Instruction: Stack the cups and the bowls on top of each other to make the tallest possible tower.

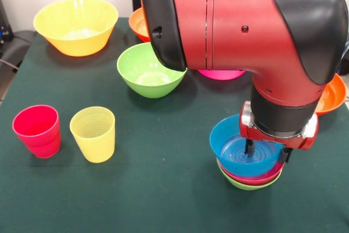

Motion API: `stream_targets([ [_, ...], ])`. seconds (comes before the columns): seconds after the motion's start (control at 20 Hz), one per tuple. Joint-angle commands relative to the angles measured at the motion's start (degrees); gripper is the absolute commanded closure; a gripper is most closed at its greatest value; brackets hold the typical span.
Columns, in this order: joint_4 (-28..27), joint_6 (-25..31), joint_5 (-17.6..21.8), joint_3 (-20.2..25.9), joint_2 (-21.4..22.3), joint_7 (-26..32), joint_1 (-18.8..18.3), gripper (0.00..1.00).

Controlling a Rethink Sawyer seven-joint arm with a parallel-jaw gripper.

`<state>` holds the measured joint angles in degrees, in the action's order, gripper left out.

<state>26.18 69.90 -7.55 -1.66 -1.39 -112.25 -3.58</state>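
The tower (252, 180) stands at the front right: a blue bowl (232, 144) on top, a red bowl's rim (260, 178) under it, and a light-green bowl (245, 185) lowest. My gripper (268, 152) hangs over the blue bowl's right side and is open. One finger (250, 148) reaches inside the bowl and the other is at its right rim. The red cup (37, 130) and the yellow cup (94, 133) stand upright side by side at the front left, apart from the gripper.
Loose bowls lie at the back: a large yellow-orange bowl (76, 25) far left, a green bowl (148, 72) in the middle, an orange bowl (137, 24) and a pink bowl (221, 73) partly hidden behind the arm, and another orange bowl (334, 95) at the right edge.
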Motion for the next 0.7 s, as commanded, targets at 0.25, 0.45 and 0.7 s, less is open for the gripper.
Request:
stream_targets([
  [0.25,4.6,1.2,1.5,7.0,0.7,14.5,0.2,0.0],
  [0.45,4.0,2.4,1.8,6.7,1.0,14.8,0.1,0.0],
  [0.7,4.4,4.8,1.9,6.1,2.8,15.3,-0.1,0.0],
])
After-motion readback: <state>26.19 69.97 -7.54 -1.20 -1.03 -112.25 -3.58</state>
